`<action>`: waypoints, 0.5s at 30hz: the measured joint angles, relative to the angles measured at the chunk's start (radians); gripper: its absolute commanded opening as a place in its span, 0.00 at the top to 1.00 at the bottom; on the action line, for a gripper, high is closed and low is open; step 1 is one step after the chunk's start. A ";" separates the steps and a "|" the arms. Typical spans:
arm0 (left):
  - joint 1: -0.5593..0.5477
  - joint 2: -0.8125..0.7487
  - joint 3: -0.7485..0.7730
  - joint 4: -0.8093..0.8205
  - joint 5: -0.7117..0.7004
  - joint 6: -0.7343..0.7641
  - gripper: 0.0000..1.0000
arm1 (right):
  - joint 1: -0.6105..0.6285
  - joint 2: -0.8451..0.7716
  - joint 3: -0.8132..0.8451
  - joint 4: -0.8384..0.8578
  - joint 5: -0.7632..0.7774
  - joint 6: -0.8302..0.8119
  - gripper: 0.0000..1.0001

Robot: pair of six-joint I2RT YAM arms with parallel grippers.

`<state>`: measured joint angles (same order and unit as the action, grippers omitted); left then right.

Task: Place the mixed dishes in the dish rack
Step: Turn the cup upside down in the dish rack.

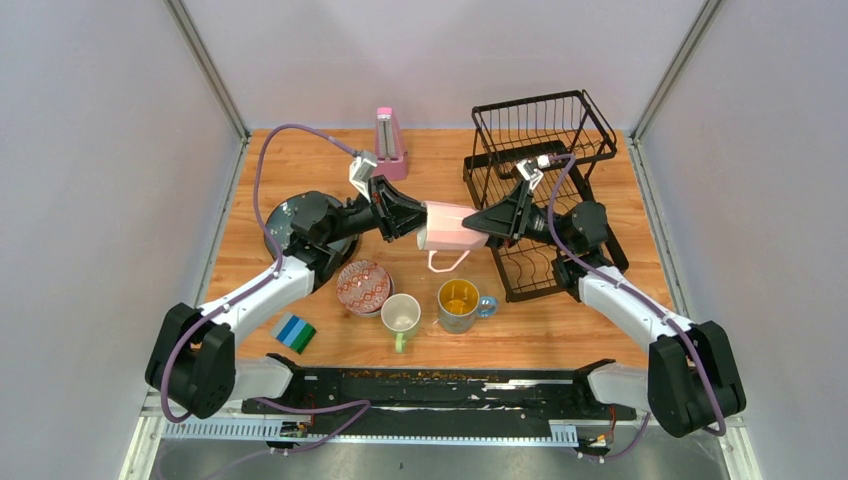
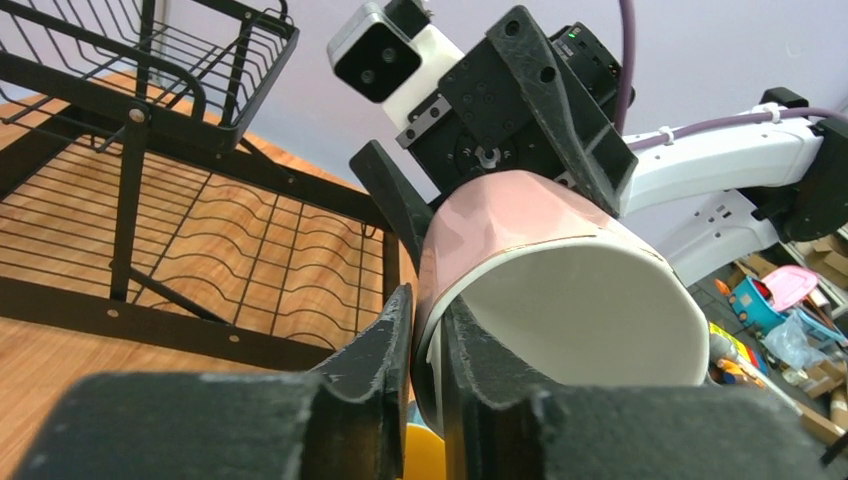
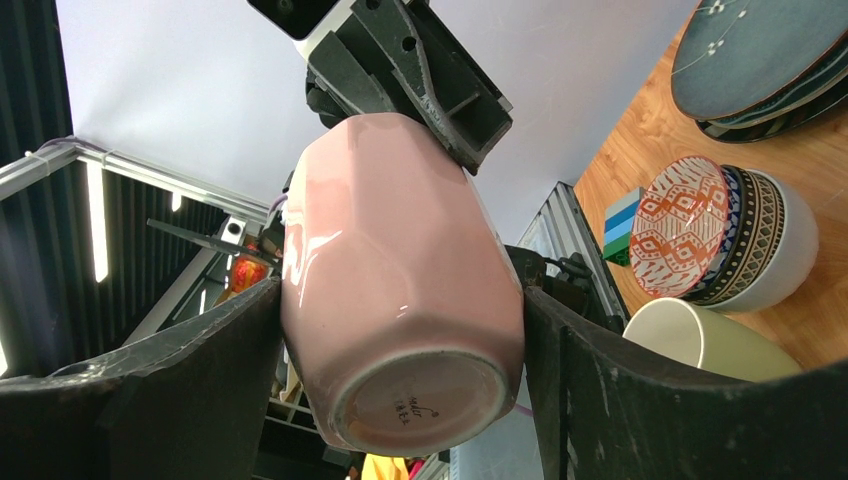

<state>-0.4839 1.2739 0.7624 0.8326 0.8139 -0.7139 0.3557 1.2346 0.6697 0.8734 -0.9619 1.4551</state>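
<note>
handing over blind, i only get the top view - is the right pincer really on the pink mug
observer: yes. in the right wrist view the right pincer sits against both sides of the pink mug, whose base faces that camera.
operator: and the other arm
observer: the left pincer pinches the mug's rim, one finger inside, one outside.
operator: how many bowls are stacked
observer: looks like four: the red-patterned bowl on top, then blue-patterned, dark brown, white.
</note>
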 measured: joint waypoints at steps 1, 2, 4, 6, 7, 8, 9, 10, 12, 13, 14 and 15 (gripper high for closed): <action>0.000 0.003 0.000 0.000 -0.005 -0.002 0.72 | 0.001 -0.003 -0.001 -0.008 0.003 -0.002 0.85; -0.001 0.007 0.000 0.000 -0.012 -0.007 0.71 | 0.002 -0.008 -0.002 -0.018 0.005 -0.011 0.86; -0.001 0.013 0.000 -0.002 -0.021 -0.013 0.66 | 0.003 -0.016 -0.003 -0.040 0.010 -0.023 0.89; -0.001 0.015 0.000 -0.010 -0.031 -0.013 0.62 | 0.003 -0.024 -0.008 -0.056 0.014 -0.030 0.89; 0.000 0.015 0.000 -0.015 -0.034 -0.013 0.60 | 0.003 -0.029 -0.010 -0.065 0.017 -0.035 0.90; 0.000 0.015 0.000 -0.023 -0.038 -0.013 0.59 | 0.003 -0.033 -0.013 -0.071 0.018 -0.037 0.90; 0.000 0.015 0.000 -0.031 -0.039 -0.011 0.57 | 0.003 -0.036 -0.015 -0.073 0.019 -0.040 0.90; 0.000 0.015 0.000 -0.037 -0.039 -0.009 0.56 | 0.003 -0.040 -0.018 -0.082 0.021 -0.043 0.90; 0.000 0.015 0.005 -0.061 -0.043 -0.002 0.54 | 0.003 -0.046 -0.021 -0.097 0.027 -0.045 0.91; 0.000 0.015 0.008 -0.073 -0.046 0.003 0.53 | 0.003 -0.051 -0.025 -0.104 0.033 -0.047 0.91; 0.000 0.015 0.012 -0.085 -0.048 0.007 0.53 | 0.003 -0.057 -0.032 -0.111 0.040 -0.048 0.91; 0.000 0.015 0.016 -0.102 -0.050 0.014 0.52 | 0.002 -0.063 -0.036 -0.117 0.045 -0.048 0.92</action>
<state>-0.4835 1.2892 0.7788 0.7307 0.7635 -0.7002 0.3576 1.1721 0.6334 0.7559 -0.9169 1.4067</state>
